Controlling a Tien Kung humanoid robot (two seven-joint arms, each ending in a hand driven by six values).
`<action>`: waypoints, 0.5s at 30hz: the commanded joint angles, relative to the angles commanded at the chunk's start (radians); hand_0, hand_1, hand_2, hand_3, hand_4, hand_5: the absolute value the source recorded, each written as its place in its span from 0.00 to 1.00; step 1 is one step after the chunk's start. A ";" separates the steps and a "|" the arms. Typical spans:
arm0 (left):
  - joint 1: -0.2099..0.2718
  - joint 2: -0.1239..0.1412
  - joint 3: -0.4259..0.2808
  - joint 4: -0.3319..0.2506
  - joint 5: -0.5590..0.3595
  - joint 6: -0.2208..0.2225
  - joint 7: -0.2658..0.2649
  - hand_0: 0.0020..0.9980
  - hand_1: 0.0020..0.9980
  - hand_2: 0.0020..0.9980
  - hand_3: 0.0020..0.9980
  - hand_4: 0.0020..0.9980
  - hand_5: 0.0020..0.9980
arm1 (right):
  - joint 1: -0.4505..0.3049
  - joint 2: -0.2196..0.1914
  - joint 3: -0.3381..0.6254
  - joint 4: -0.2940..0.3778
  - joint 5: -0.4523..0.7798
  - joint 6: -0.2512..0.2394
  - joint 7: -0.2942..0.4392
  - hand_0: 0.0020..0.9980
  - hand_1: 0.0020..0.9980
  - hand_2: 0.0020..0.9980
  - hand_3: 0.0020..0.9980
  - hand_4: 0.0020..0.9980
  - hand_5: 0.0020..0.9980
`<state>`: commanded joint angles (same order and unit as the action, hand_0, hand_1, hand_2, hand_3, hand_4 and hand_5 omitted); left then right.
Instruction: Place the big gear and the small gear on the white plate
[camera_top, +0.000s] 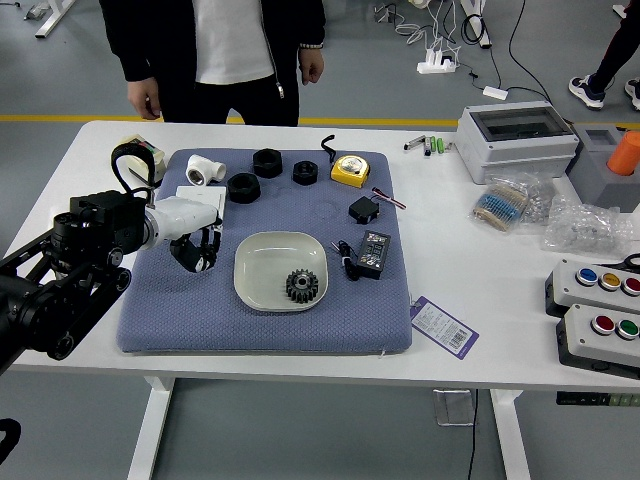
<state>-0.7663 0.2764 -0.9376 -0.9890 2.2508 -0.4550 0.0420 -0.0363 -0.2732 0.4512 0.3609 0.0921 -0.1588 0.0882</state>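
Head view: gear (302, 286) on plate (262, 262), tag (434, 322) w/ barcode (460, 338), txt illegible.

Near side of white plate (262, 263): open strip of blue mat (262, 331), room for a hand to pass. Left of plate: left hand (184, 229) in the way, narrow gap to the rim. Far side: short stretch of mat, then three black rings (244, 187) and yellow tape measure (351, 171) obstruct. Right: cable (348, 262) near rim, black adapter (373, 255) beyond. On plate: gear (302, 286) blocks near-right part; room far-left.
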 joint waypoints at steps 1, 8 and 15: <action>0.000 0.000 -0.001 -0.005 0.000 0.000 0.001 0.26 0.21 0.28 0.39 0.04 0.00 | 0.000 0.000 0.000 0.000 0.000 0.000 0.000 0.73 0.74 0.77 0.63 0.91 0.75; 0.007 -0.003 -0.014 -0.098 -0.030 0.019 -0.011 0.26 0.20 0.27 0.39 0.03 0.00 | -0.004 0.000 -0.002 0.000 0.001 0.000 0.000 0.73 0.74 0.77 0.63 0.91 0.75; 0.010 -0.039 0.043 -0.141 -0.088 0.098 -0.080 0.26 0.20 0.27 0.39 0.01 0.00 | -0.004 0.000 -0.004 0.001 0.002 -0.001 0.000 0.73 0.74 0.77 0.63 0.91 0.75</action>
<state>-0.7567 0.2371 -0.8949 -1.1303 2.1628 -0.3571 -0.0376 -0.0406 -0.2737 0.4475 0.3619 0.0946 -0.1595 0.0883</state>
